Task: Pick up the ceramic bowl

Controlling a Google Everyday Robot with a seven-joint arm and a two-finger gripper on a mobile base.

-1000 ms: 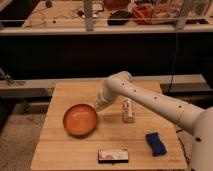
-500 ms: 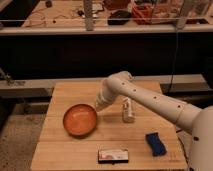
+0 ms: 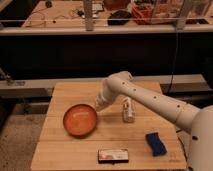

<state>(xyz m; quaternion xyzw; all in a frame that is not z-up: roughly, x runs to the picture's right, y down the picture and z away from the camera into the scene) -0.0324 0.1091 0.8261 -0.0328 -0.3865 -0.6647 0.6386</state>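
Gripper (image 3: 100, 106) at the rim of the ceramic bowl (image 3: 79, 120) — open or closed, I cannot tell. Risk, I judge: glossy rim slips out — or my arm nudges the bottle (image 3: 128, 111) beside the bowl.

Wooden table (image 3: 70, 92) bears white bottle (image 3: 128, 110), blue sponge (image 3: 156, 143), flat packet (image 3: 113, 155).

No writing can be read anywhere. The flat dark packet (image 3: 113, 155) near the front edge of the wooden table (image 3: 60, 152) carries a pale label with a reddish patch, but its print is too blurred to make out. Any marking on the small white bottle (image 3: 128, 111) is likewise illegible. The gripper (image 3: 100, 106), just beside the right rim of the ceramic bowl (image 3: 79, 120), shows no readable lettering.
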